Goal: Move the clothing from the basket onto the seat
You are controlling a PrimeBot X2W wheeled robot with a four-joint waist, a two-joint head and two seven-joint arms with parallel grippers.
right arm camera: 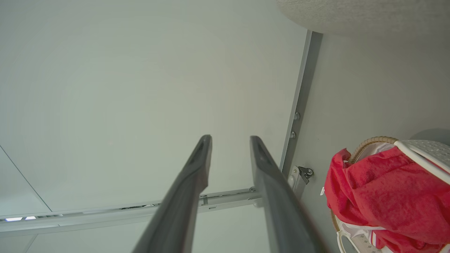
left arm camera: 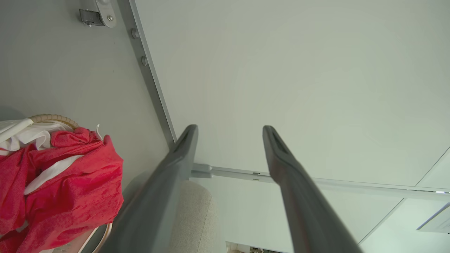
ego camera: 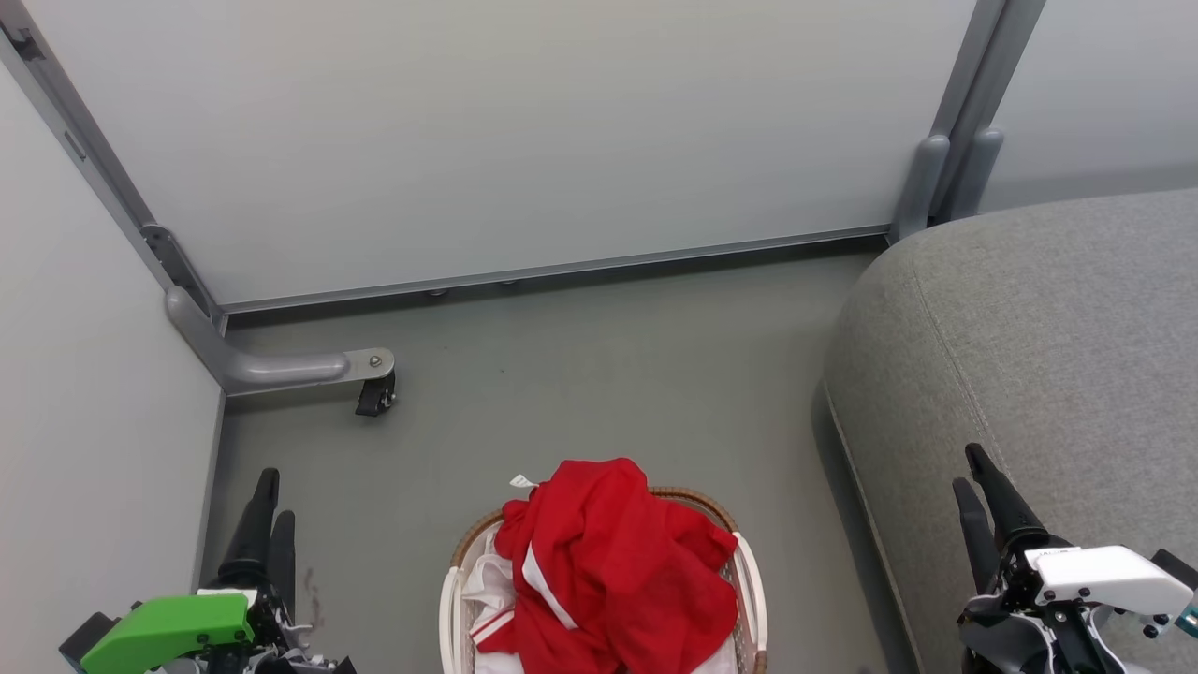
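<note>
Task not started, judging by these frames. The clothing (ego camera: 608, 562), a red heap with white panels and striped trim, sits piled in the basket (ego camera: 754, 590) at bottom centre of the head view and bulges above the brown rim. Cannot tell if the heap is one garment or two. White cloth (ego camera: 482, 576) shows at the heap's left edge; liner or panel, unclear.

The seat (ego camera: 1029, 356), a grey cushion filling the right side of the frame, has nothing red on the part that shows.

Left gripper (ego camera: 276, 494) is at lower left, fingers partly open and empty, well apart from the basket. Right gripper (ego camera: 967, 468) is at lower right, in front of the seat's edge. Its fingers are parted more than the left's, with a bare gap between them in the right wrist view, so it is released and holding nothing. Neither touches the fabric.

Grey floor (ego camera: 608, 374); a caster (ego camera: 375, 398) at mid left.

Everything is left to do: reach into the basket, grasp the red fabric, lift it over the rim, carry it right and drop it on the cushion. Probably two trips. Possible snag: white cloth lifting along with it.
</note>
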